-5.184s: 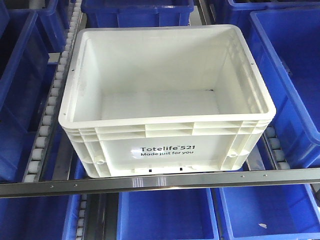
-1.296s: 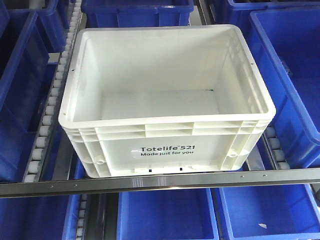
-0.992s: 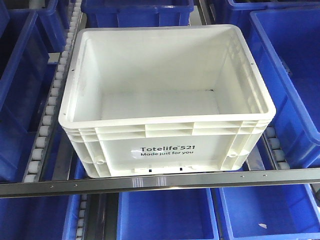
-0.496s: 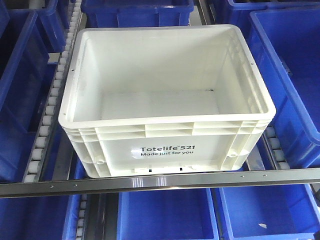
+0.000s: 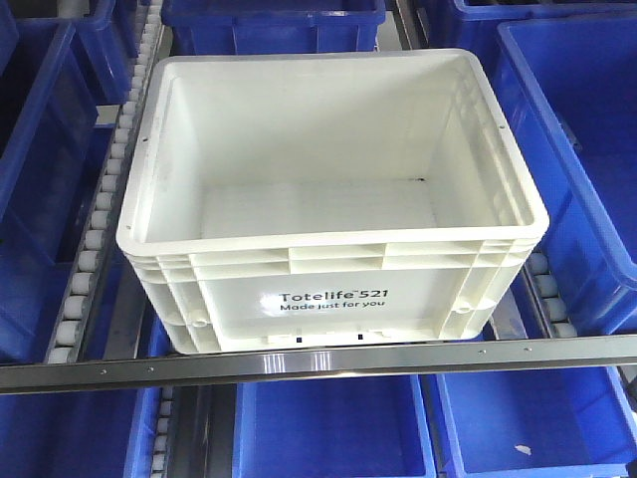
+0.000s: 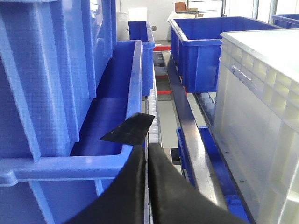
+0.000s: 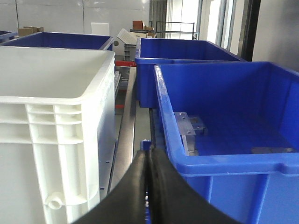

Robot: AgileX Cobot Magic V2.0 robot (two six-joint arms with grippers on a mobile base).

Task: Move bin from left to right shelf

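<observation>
The big white plastic bin (image 5: 333, 199) with the ribbed rim and black "Totelife 521" print sits on the shelf rollers (image 5: 95, 234), right behind the shiny metal front rail (image 5: 318, 358). It is empty inside (only bare white floor shows). Blue plastic bins (image 5: 587, 169) stand on both sides, behind it and on the level below.

The left gripper (image 6: 146, 154) is beside the white bin's left wall, near a blue bin, with its two black fingers pressed together and nothing between them. The right gripper (image 7: 148, 161) is in the gap between the white bin and a blue bin, fingers also pressed together, holding nothing.
</observation>
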